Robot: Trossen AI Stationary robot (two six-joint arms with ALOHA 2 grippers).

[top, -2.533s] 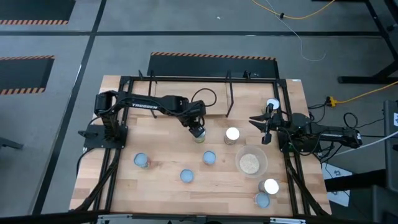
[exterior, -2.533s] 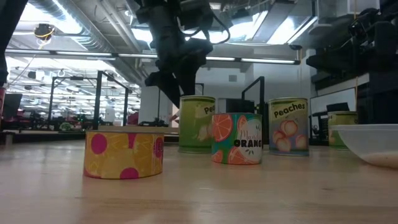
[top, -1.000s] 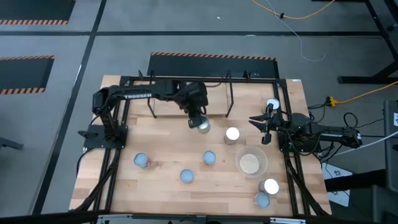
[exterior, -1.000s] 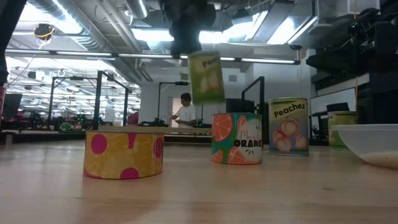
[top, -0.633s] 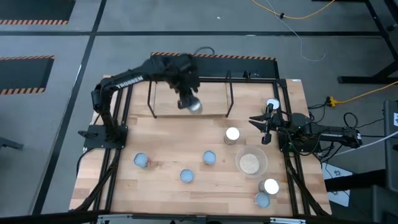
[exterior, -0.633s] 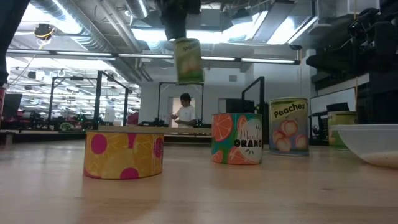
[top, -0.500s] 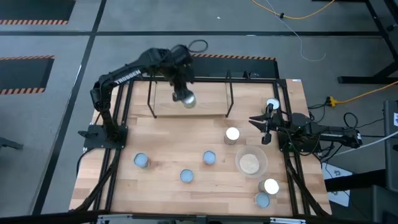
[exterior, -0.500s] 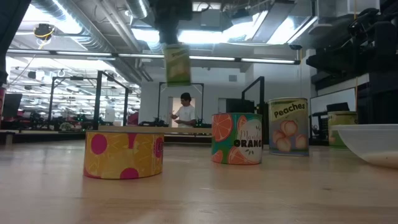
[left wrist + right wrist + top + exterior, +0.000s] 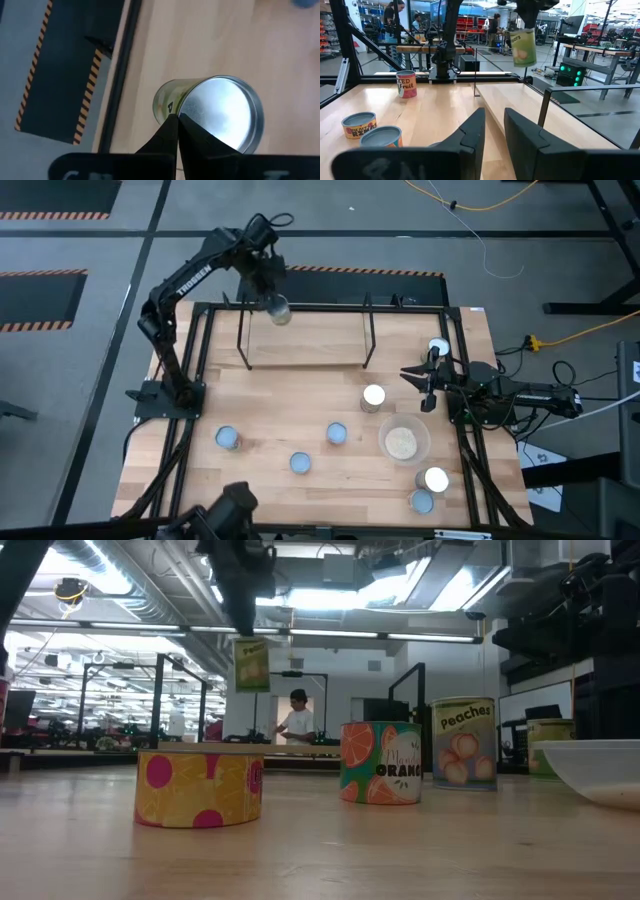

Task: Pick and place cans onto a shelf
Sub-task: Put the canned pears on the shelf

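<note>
My left gripper (image 9: 272, 296) is shut on a green-labelled can (image 9: 279, 311), held high over the far left part of the shelf (image 9: 305, 352), a black rod rack with a pale board. The can also shows in the low view (image 9: 251, 665) and the right wrist view (image 9: 522, 46). My right gripper (image 9: 425, 386) waits at the table's right side, open with nothing between its fingers (image 9: 470, 132). Several other cans stand upright on their bases on the table, among them one with a silver top (image 9: 373, 396) and two with blue tops (image 9: 337, 433) (image 9: 228, 438). My left gripper pinches the can's top rim (image 9: 175, 114) between its two fingers (image 9: 167, 134), at one spot on the edge of the shiny lid. The fingers come from above, pointing down. The can hangs below them, lifted clear, roughly upright.
A clear bowl of beige grains (image 9: 403, 442) sits at the right, with two cans (image 9: 435, 478) (image 9: 421, 501) near it and one (image 9: 438, 347) by the right arm. The black tube frame (image 9: 190, 380) edges the table. A dark shape (image 9: 225, 515) shows at the near edge.
My left gripper, staying shut on the green can, has risen and carried it from above the table's middle toward the far left, over the shelf's far left part. The can has kept hanging below the fingers.
</note>
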